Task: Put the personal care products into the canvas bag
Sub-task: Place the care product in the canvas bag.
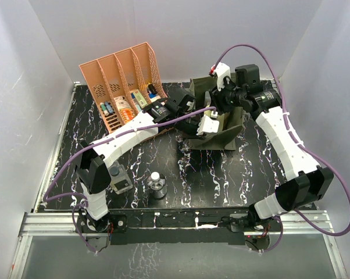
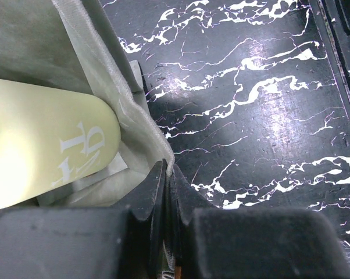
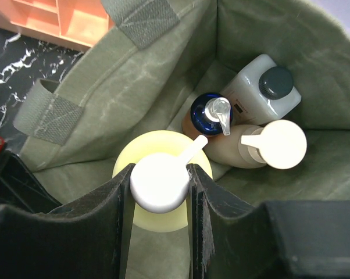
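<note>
**Both Pincers at the Canvas Bag**

By the near edge of the table [image 1: 221, 174], toward its left corner, stood the clear twin pack [image 1: 121, 183] and the small clear round bottle [image 1: 157, 186]. The left gripper [image 2: 166, 174] was clenched on the rim of the canvas bag [image 3: 134, 87], which sat right of centre toward the far edge. Inside were the orange-and-blue pump [image 3: 207, 116], white bottle [image 3: 256, 93] and tan pump [image 3: 277, 144]. The right gripper [image 3: 160, 174] grasped the yellow bottle [image 2: 41, 145] by its white cap, inside the bag.

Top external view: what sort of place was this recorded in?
Probably a lab robot cell, not a home: plain white walls box in a black marble-patterned table, with an aluminium rail along its near edge.
</note>
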You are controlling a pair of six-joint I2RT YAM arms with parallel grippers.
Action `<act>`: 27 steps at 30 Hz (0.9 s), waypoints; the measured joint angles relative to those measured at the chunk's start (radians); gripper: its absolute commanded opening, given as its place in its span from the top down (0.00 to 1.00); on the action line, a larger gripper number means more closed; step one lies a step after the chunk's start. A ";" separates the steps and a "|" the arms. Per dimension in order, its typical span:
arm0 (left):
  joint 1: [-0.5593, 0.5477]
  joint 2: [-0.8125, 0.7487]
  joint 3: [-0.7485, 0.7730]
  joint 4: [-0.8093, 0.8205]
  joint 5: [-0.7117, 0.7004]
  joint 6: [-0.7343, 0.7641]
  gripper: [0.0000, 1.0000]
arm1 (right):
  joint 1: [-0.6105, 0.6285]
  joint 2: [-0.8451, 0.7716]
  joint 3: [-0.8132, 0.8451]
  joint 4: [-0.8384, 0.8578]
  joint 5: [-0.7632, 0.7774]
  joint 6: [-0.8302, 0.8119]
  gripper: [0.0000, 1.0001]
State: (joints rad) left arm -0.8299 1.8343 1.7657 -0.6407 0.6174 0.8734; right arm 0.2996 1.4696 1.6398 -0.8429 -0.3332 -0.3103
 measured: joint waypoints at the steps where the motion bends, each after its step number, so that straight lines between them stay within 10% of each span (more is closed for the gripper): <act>1: 0.000 0.000 0.000 -0.001 0.002 0.002 1.00 | 0.000 0.001 -0.014 0.009 0.000 -0.007 0.92; 27: 0.010 0.000 0.010 0.037 0.010 -0.128 1.00 | -0.019 0.011 -0.367 0.406 -0.057 0.024 0.92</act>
State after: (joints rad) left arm -0.8196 1.8343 1.7756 -0.6037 0.6273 0.7456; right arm 0.2806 1.4811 1.2724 -0.4374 -0.3901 -0.2863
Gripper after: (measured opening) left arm 0.014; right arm 0.373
